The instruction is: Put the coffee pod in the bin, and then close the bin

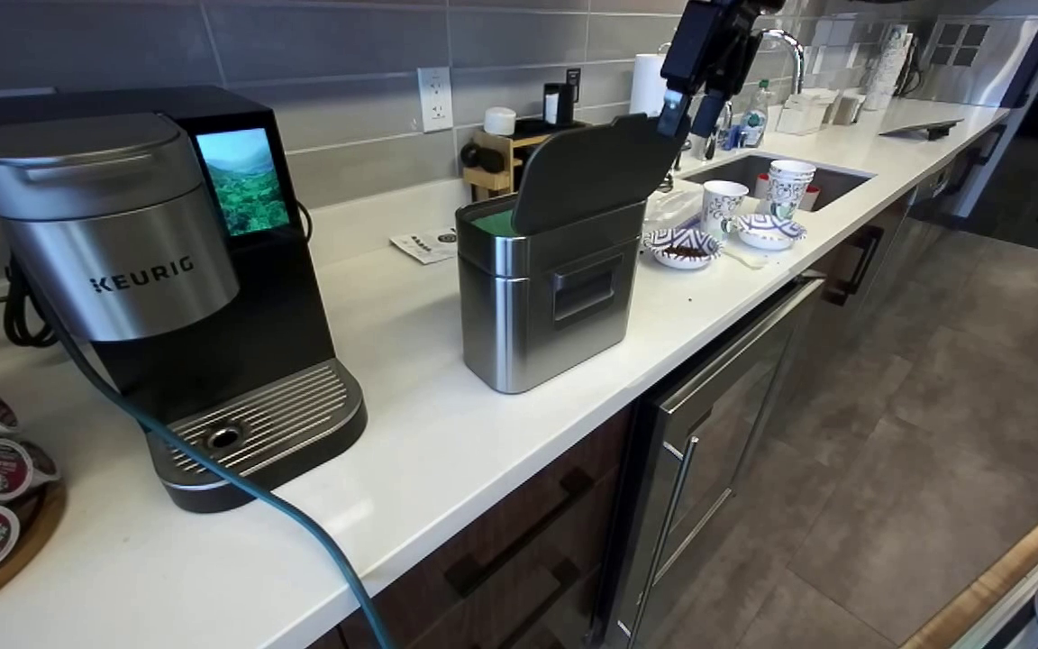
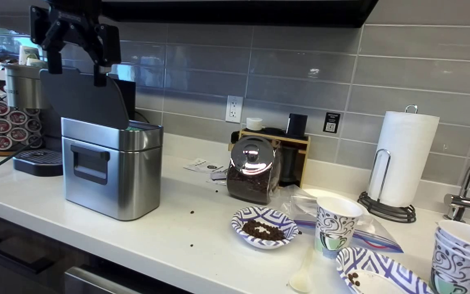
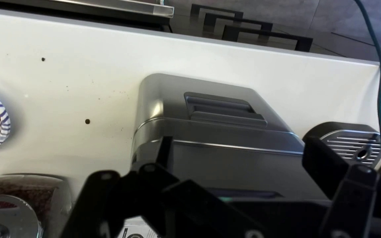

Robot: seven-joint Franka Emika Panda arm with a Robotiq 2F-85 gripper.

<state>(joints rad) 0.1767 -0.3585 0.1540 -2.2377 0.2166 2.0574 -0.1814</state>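
The brushed-steel bin stands upright on the counter, also in an exterior view and the wrist view. Its dark lid is raised, rising from the handle side; it shows in an exterior view too. A strip of green liner shows behind it; the rest of the inside is hidden. My gripper is open and empty at the lid's upper edge, its fingers spread across the lid's width; it also shows in the wrist view. I cannot tell if it touches. No loose coffee pod shows.
The Keurig machine stands beside the bin, with a pod rack beyond it. A coffee bean jar, a bowl of beans and paper cups stand on the sink side. A teal cable crosses the counter's edge.
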